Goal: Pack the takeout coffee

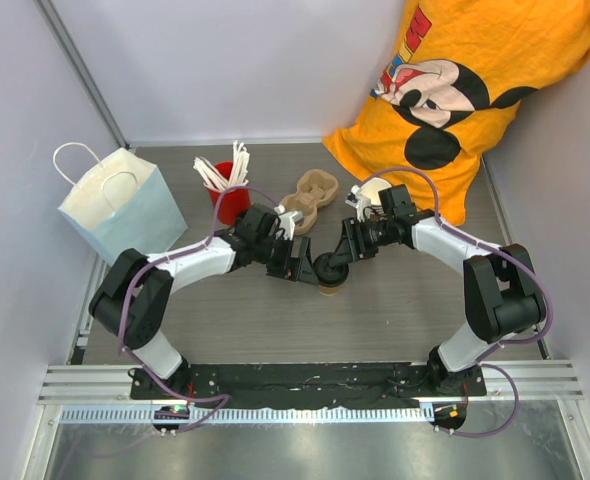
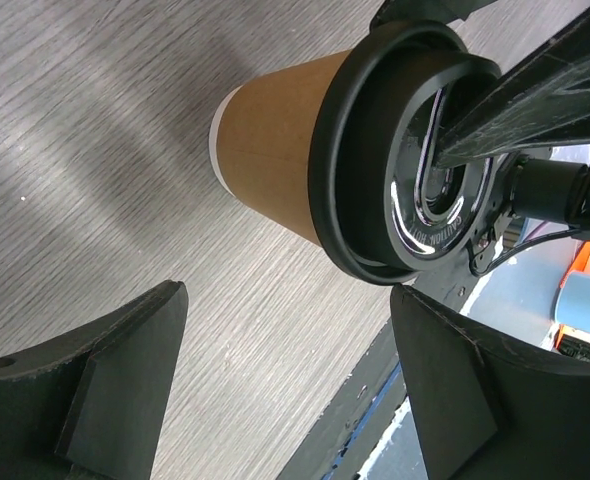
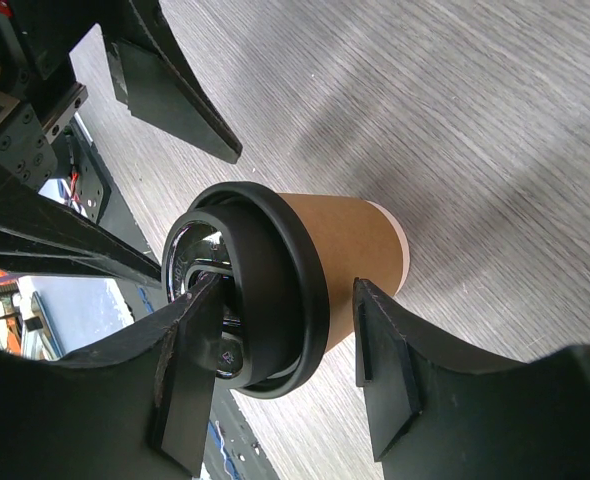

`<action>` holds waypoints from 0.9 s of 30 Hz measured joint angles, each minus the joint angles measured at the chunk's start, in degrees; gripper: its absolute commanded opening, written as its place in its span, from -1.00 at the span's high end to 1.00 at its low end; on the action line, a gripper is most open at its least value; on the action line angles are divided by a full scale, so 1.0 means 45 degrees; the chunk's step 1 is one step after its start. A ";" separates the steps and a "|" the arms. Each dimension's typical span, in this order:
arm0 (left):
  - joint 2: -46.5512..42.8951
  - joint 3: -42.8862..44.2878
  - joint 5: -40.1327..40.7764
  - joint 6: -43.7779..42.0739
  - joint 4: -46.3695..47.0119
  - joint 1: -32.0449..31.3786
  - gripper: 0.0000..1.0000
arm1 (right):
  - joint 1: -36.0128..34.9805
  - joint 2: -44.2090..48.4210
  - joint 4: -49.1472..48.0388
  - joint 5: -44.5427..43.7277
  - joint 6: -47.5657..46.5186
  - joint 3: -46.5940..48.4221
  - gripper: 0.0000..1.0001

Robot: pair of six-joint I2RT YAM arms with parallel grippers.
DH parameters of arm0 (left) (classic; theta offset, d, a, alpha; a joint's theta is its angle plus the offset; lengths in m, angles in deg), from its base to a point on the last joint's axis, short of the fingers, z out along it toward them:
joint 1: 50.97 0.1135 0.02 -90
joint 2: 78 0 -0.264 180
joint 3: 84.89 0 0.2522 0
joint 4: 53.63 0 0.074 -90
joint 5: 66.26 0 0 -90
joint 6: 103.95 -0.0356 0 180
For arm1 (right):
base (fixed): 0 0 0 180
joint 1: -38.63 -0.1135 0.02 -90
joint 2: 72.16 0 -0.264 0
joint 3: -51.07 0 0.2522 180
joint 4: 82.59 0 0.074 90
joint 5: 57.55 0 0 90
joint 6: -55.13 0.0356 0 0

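cup (image 2: 275, 170): upright on the desk (image 2: 95, 150), in the middle, between my two end effectors.
lid (image 3: 275, 290): on top of the cup; I can't tell if it is seated all round.
right end effector (image 3: 287, 295): half spread, reaching in from the right. One finger lies across the lid top, the other stands beside the cup wall. It looks like pressing, not pinching.
left end effector (image 2: 287, 300): spread wide at the cup's left, with the cup ahead of the fingers and not yet between them.
step: I judge it is taking the cup by its wall.
how: come in level, straddle the paper wall below the lid rim, and close softly so it doesn't buckle.
risk: a push before closing could tip the cup.
tray (image 1: 310, 195): just far of the cup.
bag (image 1: 120, 205): far left.
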 measured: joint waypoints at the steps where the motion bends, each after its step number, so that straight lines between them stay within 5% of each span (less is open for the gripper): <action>1: 0.0039 0.0000 0.0010 0.0000 0.0000 0.0000 -0.73 | 0.0000 0.0000 -0.0034 0.0000 0.0000 -0.0019 -0.14; 15: 0.0777 0.0053 0.0641 -0.0355 -0.0437 0.0083 -0.73 | 0.0000 0.0005 -0.0296 0.0112 0.0083 -0.0199 -0.14; 27: -0.0729 0.0869 -0.0704 -0.1224 -0.0811 0.0476 -0.73 | -0.0019 0.0092 0.0865 -0.0393 -0.0359 0.0355 -0.44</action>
